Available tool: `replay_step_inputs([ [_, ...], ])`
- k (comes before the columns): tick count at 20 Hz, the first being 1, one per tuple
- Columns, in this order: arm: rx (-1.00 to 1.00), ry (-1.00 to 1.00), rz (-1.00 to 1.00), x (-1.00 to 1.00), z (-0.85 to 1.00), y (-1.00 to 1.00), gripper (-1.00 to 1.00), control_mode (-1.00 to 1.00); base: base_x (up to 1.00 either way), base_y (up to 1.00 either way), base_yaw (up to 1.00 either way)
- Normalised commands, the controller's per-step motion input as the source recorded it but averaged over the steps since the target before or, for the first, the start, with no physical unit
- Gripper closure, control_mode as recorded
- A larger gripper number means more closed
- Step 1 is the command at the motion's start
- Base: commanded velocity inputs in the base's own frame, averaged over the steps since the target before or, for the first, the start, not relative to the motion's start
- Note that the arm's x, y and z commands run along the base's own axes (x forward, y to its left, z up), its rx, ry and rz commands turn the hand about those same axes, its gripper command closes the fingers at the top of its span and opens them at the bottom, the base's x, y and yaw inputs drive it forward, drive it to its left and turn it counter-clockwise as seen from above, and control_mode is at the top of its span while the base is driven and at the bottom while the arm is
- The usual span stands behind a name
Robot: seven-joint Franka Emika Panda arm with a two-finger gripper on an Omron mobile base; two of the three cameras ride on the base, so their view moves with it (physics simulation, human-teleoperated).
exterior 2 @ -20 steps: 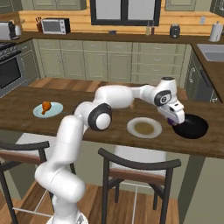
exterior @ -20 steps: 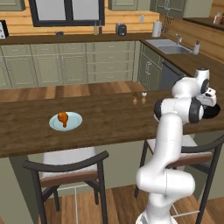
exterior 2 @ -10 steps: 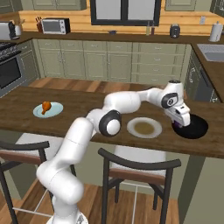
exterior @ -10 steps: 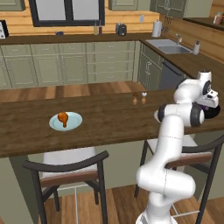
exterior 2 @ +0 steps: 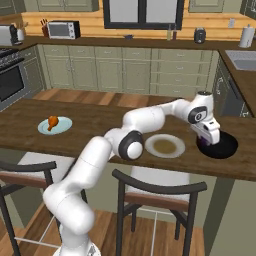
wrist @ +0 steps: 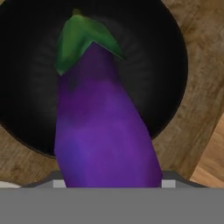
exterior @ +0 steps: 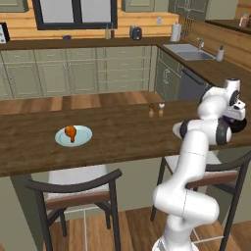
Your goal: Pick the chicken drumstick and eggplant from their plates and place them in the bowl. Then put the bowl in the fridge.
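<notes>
The purple eggplant [wrist: 100,131] with its green cap hangs close under the hand, above the glossy black bowl [wrist: 35,87]. My gripper [exterior 2: 207,136] is shut on the eggplant [exterior 2: 204,142], low over the left part of the bowl [exterior 2: 226,148] at the counter's right end. Left of the bowl lies the cream-white plate [exterior 2: 165,145] with a tan centre, nothing on it. The orange-brown chicken drumstick [exterior: 71,132] rests on the pale blue plate [exterior: 84,139] far to the left, also seen as drumstick [exterior 2: 52,122]. The fridge is out of view.
Two small shakers [exterior: 156,110] stand near the counter's far edge. Dark-framed stools [exterior 2: 160,187] sit along the near side of the wooden counter [exterior 2: 100,135]. Green cabinets and a sink [exterior: 191,55] line the back.
The gripper has carried the eggplant a little to the right, from the bowl's left rim to over the bowl, and slightly lower. The drumstick and plates have not moved.
</notes>
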Motion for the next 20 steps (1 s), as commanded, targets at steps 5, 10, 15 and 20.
replay_step_inputs([
  [5, -0.19, -0.16, 0.0, 0.0, -0.19, 0.01, 1.0, -1.0, 0.0, 0.0, 0.0],
  [10, -0.3, -0.14, 0.0, -0.04, -0.39, 0.17, 1.0, -1.0, 0.0, 0.0, 0.0],
  [15, -0.13, -0.1, 0.0, -0.11, -0.34, 0.09, 1.0, -1.0, 0.0, 0.0, 0.0],
  [20, 0.0, -0.01, 0.0, 0.01, 0.0, -0.12, 1.0, -1.0, 0.0, 0.0, 0.0],
])
